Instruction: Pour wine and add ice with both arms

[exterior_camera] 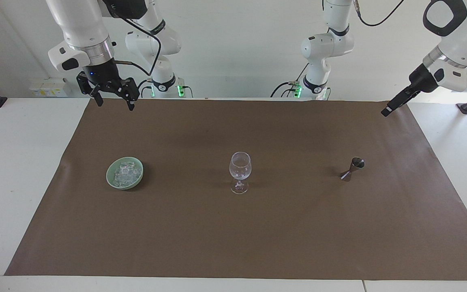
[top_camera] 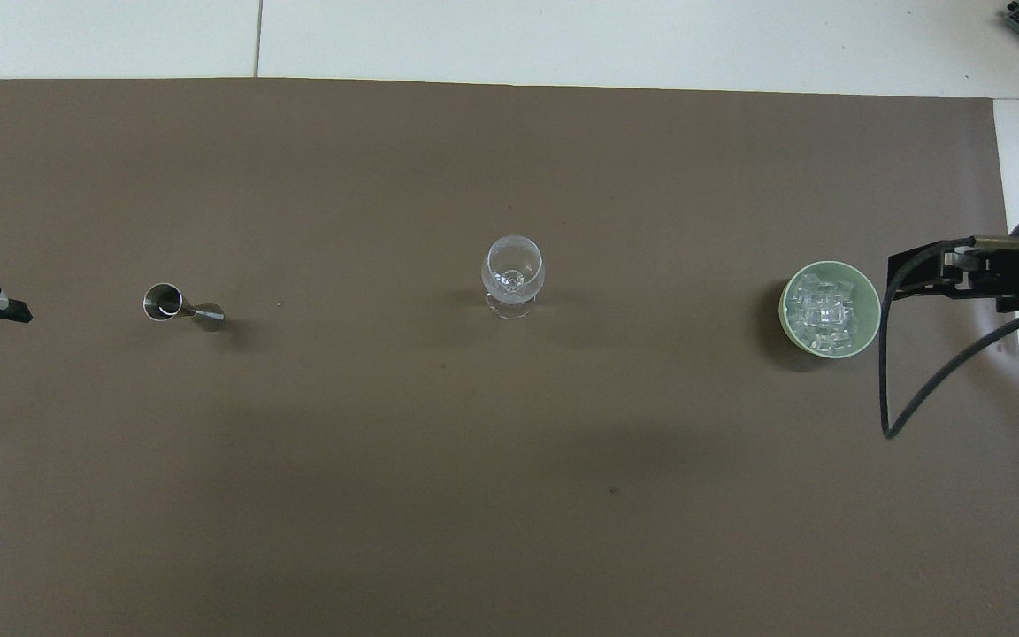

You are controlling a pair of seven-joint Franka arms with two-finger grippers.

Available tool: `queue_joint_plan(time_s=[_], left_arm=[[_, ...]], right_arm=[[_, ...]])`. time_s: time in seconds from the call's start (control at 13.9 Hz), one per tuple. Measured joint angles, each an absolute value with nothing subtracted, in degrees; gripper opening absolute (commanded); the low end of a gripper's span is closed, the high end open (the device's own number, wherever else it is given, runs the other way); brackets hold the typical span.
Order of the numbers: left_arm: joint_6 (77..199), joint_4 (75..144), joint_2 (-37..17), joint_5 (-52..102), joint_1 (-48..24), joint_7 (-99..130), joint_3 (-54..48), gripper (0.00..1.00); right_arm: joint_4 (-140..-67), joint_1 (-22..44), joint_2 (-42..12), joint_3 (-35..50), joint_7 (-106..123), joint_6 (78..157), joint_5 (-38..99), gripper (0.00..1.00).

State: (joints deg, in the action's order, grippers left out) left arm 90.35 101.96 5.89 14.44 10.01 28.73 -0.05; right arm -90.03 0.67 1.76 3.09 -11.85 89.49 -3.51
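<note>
No writing is legible. Left gripper [exterior_camera: 387,111] and right gripper [exterior_camera: 114,101] hang with fingers spread, empty; ice [exterior_camera: 125,173] fills a green bowl [exterior_camera: 112,183].

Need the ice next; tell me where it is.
The ice lies heaped in the green bowl on the brown mat, beside the wine glass, toward the right arm's end.

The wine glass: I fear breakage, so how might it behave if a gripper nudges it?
The wine glass probably tips easily: a wide bowl stands on a thin stem and small foot. It looks thin, clear and empty, so likely light, fragile and slippery.
</note>
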Motion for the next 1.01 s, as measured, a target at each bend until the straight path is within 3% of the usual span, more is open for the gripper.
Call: queue_joint_plan(time_s=[0.5, 1.01], left_arm=[[91.05, 103.6, 1.1, 24.74, 16.93, 50.44, 0.04, 1.0], [100.78, 114.22, 0.45, 38.5, 20.38, 57.53, 0.02, 1.0]], right_arm=[[-90.03, 0.67, 1.76, 3.09, -11.85, 89.49, -3.51, 1.0], [-90.03, 0.67, 1.76, 3.09, -11.85, 89.49, -3.51, 1.0]])
